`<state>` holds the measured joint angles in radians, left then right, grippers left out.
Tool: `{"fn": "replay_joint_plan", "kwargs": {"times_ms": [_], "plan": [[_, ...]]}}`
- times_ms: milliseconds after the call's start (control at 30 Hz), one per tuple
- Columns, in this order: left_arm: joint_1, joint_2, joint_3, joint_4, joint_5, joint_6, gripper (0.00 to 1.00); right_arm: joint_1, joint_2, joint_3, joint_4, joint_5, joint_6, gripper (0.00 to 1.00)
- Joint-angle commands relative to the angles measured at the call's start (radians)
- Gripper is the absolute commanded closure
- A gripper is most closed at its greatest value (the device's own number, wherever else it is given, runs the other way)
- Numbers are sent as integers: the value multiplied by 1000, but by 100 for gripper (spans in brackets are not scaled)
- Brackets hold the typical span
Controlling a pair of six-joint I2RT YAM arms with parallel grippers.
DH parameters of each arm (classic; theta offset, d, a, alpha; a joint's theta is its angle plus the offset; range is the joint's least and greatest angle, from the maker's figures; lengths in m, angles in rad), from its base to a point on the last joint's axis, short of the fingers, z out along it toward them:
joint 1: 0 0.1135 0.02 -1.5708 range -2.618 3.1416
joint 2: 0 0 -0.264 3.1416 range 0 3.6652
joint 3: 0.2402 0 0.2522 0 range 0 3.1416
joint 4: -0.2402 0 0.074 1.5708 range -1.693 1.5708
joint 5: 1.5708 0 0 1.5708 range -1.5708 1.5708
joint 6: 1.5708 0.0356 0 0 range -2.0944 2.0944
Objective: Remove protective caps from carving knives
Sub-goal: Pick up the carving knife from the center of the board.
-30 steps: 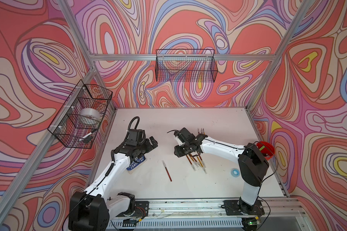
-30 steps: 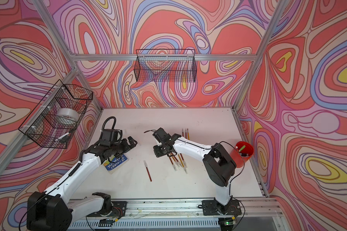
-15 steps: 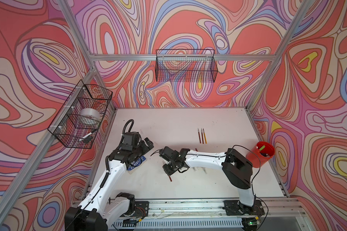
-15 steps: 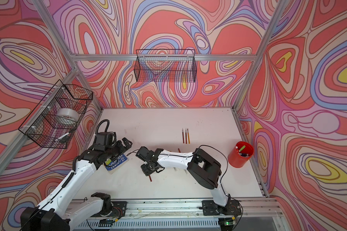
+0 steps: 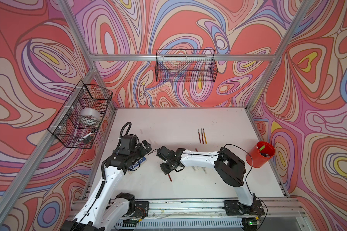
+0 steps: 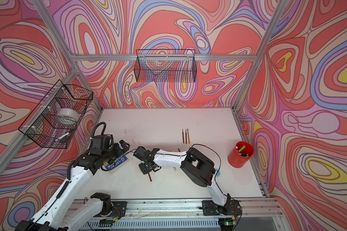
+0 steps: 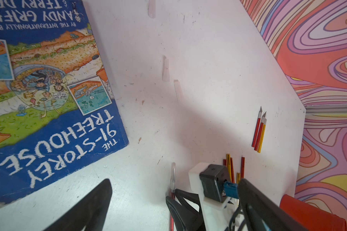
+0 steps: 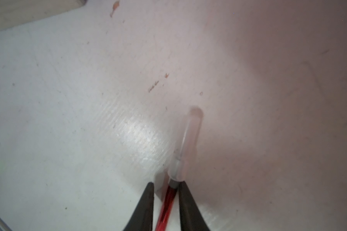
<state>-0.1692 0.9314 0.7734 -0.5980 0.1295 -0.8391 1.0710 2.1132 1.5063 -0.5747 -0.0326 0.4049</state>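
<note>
Right gripper [image 8: 164, 188]: fingers [image 8: 146, 206] drawn close on either side of a dark red carving knife [image 8: 166, 208], astride its handle just behind the protective cap [image 8: 186, 140]. A sliver of worktop [image 5: 168, 124] shows between one finger and the handle, so the jaws are not clamped. The translucent cap sits on the blade end. The knife lies flat in the front half of the worktop, near the middle.

Left gripper [image 5: 146, 147]: jaws spread wide, holding nothing, just beside a blue book [image 7: 48, 100] that lies near the left edge.

Three loose caps [image 7: 165, 69] lie singly on the bare worktop, apart from the book. Toward the right rear, three uncapped knives [image 5: 202, 136] lie side by side, grey blades pointing at the rear edge. More knives [image 7: 231, 166] are partly hidden beneath the right arm. A red cup [image 5: 260, 154] stands at the right edge.
</note>
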Motion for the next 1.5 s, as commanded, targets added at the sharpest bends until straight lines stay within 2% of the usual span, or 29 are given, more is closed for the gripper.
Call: {"fn": "replay_joint_plan", "kwargs": {"times_ms": [0,100,333,600,833,967,1133,1233,1367,1467], "plan": [[5,12,-1,-18,-15,-3,0,0,65,0,-34,20,-1,81],[6,32,17,-18,-14,14,0,0,80,1,-32,22,-2,90],[5,96,83,7,0,70,0,-6,85,36,-63,-2,-13,100],[5,142,78,106,86,89,0,-59,-46,-24,-2,-80,2,100],[5,119,67,171,143,134,0,-211,-189,-106,129,-282,32,100],[6,88,26,271,240,156,0,-302,-227,-122,216,-398,53,100],[0,57,-22,395,361,163,0,-390,-242,-105,310,-477,102,100],[-32,55,-31,419,374,191,0,-429,-233,-76,357,-526,140,100],[-118,89,-26,451,367,220,0,-470,-225,-60,457,-592,218,100],[-158,130,-7,461,351,238,2,-484,-224,-43,486,-602,238,100]]}}
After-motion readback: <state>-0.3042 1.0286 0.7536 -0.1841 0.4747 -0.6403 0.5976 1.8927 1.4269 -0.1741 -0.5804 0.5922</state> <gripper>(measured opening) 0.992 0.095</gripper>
